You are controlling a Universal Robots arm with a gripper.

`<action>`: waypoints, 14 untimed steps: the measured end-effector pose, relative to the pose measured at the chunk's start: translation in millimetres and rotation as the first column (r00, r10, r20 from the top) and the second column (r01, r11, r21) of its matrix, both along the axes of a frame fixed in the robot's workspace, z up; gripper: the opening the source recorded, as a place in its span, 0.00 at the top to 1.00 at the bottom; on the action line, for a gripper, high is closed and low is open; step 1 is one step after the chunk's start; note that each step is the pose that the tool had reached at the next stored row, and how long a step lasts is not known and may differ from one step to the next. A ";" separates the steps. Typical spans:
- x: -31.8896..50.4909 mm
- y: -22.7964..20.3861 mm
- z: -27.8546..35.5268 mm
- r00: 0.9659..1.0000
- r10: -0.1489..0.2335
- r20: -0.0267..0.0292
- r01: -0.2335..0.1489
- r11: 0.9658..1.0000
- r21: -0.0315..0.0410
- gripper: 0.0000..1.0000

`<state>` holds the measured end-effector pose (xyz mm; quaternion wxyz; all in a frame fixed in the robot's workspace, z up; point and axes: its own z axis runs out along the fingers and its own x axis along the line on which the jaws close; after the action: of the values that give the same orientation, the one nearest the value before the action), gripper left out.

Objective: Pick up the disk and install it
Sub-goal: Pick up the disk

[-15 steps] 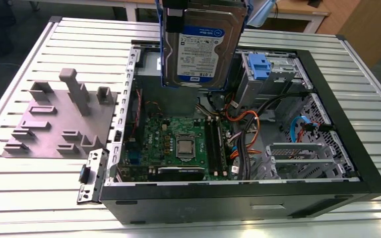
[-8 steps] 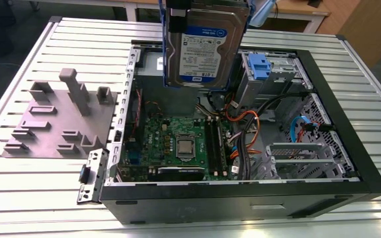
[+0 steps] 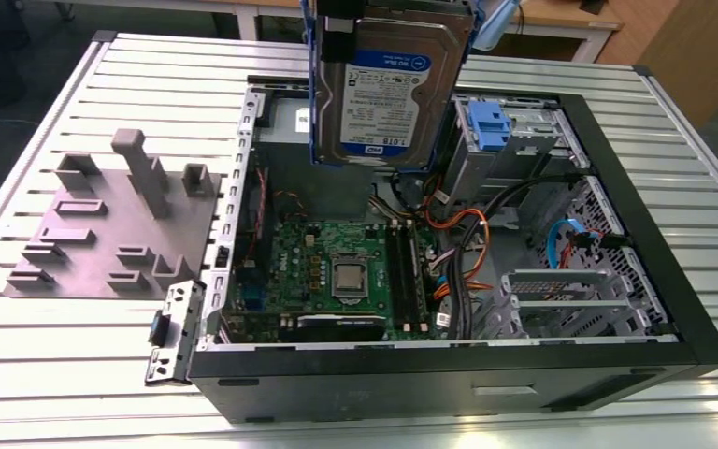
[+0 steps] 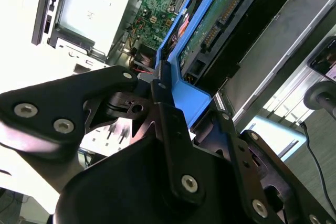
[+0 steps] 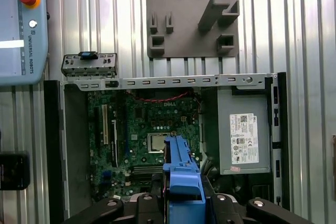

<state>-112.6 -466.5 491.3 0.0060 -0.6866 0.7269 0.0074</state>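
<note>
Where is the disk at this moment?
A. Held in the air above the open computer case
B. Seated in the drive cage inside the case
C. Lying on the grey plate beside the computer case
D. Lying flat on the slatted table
A: the disk hangs above the open computer case, with its blue frame clamped in the gripper.
</note>
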 end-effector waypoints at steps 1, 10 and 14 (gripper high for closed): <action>0.0 -0.4 0.0 1.000 0.000 0.000 0.000 1.000 0.000 0.64; 0.0 -1.9 0.0 1.000 0.000 0.000 0.000 1.000 0.000 0.64; 0.0 -1.9 0.0 1.000 0.000 0.000 0.000 1.000 0.000 0.64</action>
<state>-112.6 -468.4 491.4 0.0060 -0.6866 0.7270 0.0074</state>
